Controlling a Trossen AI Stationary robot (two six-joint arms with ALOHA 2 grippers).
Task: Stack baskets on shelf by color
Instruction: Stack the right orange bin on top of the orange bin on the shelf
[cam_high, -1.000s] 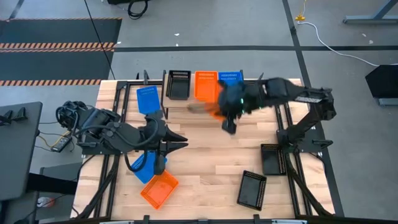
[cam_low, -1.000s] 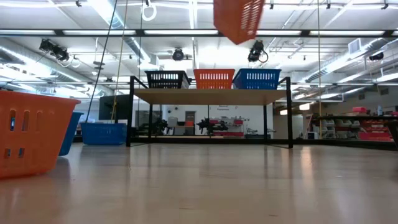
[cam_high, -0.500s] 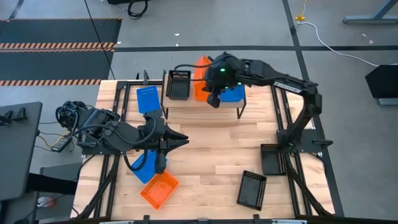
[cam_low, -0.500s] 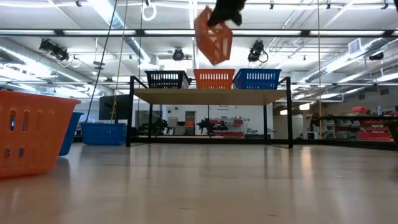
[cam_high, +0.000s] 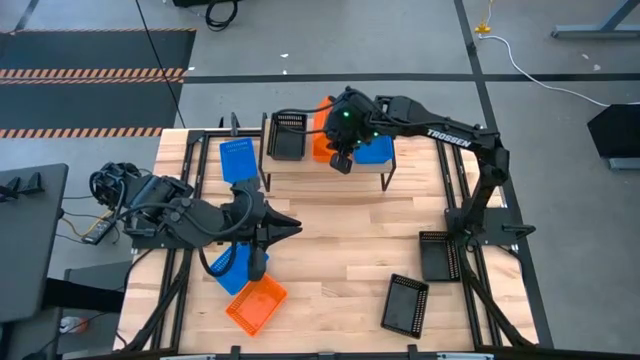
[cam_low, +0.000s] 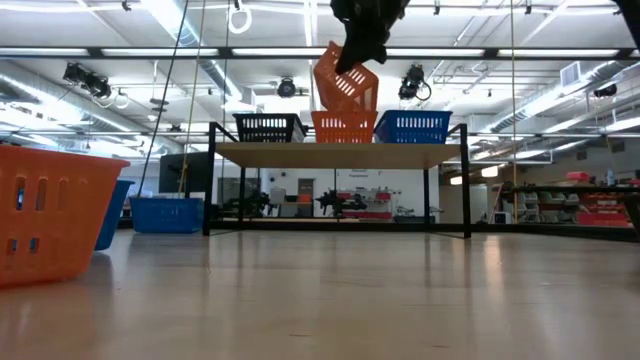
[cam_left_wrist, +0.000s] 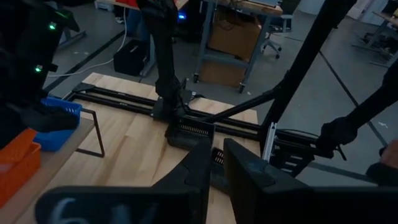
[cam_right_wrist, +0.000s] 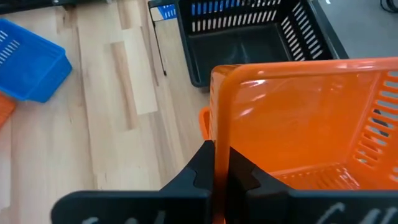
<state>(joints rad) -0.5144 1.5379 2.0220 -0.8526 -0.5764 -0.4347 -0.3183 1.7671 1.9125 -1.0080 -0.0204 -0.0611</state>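
The shelf (cam_low: 340, 155) stands at the table's far side and carries a black basket (cam_high: 287, 135), an orange basket (cam_low: 343, 127) and a blue basket (cam_high: 377, 150). My right gripper (cam_high: 340, 158) is over the shelf, shut on a second orange basket (cam_low: 345, 85), which hangs tilted just above the orange one. My left gripper (cam_high: 290, 225) waits near the table's left side above a blue basket (cam_high: 228, 266), its fingers slightly apart and touching nothing. My right gripper pinches one wall of the orange basket at its rim (cam_right_wrist: 221, 134) between the two fingers, one inside and one outside. The basket is lifted and tilted, its lower end (cam_low: 340, 108) close over the shelf's orange basket. Whether the two touch, I cannot tell.
On the table lie another orange basket (cam_high: 255, 303) near the front left, a blue basket (cam_high: 237, 158) left of the shelf, and two black baskets (cam_high: 438, 255) (cam_high: 405, 303) at the right. The middle of the table (cam_high: 340, 240) is bare wood.
My right gripper has carried the orange basket from above the table's middle toward the far edge and leftward over the shelf, then down toward the orange basket there. The held basket has tipped as it went. The left arm has stayed still.
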